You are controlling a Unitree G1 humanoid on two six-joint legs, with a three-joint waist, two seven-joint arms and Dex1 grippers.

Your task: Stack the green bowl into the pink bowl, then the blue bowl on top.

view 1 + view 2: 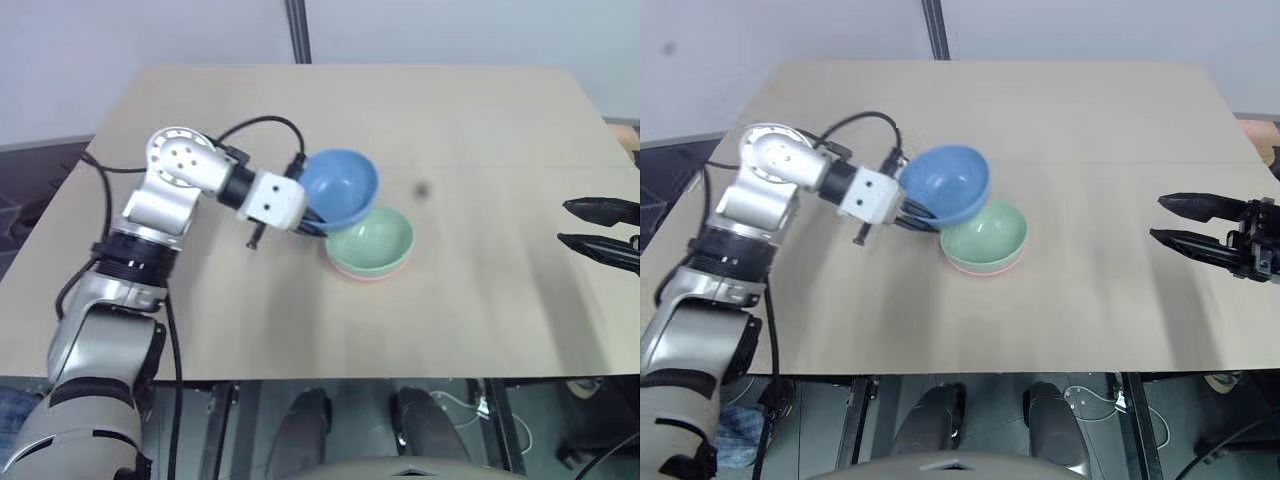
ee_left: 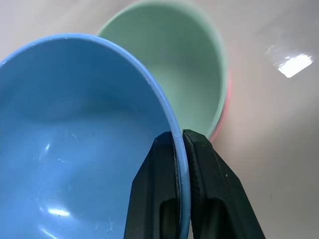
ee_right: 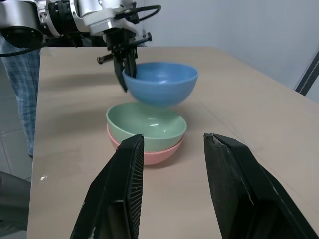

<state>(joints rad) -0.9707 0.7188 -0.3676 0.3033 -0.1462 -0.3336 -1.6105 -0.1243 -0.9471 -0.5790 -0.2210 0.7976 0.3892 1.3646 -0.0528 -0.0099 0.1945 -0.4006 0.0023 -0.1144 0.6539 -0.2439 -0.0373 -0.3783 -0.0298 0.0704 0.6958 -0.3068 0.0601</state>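
Left fingers (image 2: 149, 189): pinched shut on the rim of the blue bowl (image 1: 338, 187), one finger inside the wall and one outside.
Left gripper (image 3: 125, 63): seen reaching in from the left of the pink bowl (image 3: 154, 155), with the blue bowl carried clear of the table (image 1: 450, 300).
Blue bowl: held in the air, tilted, above and just behind-left of the pink bowl, partly overlapping the stack below; no contact with it can be made out.
Green bowl (image 1: 372, 241): nested upright inside the pink bowl.
Pink bowl: set on the table near its middle; a thin rim is seen under the green bowl.
Right gripper (image 1: 1188, 222): held well to the right of the pink bowl, fingers parted, nothing between them.
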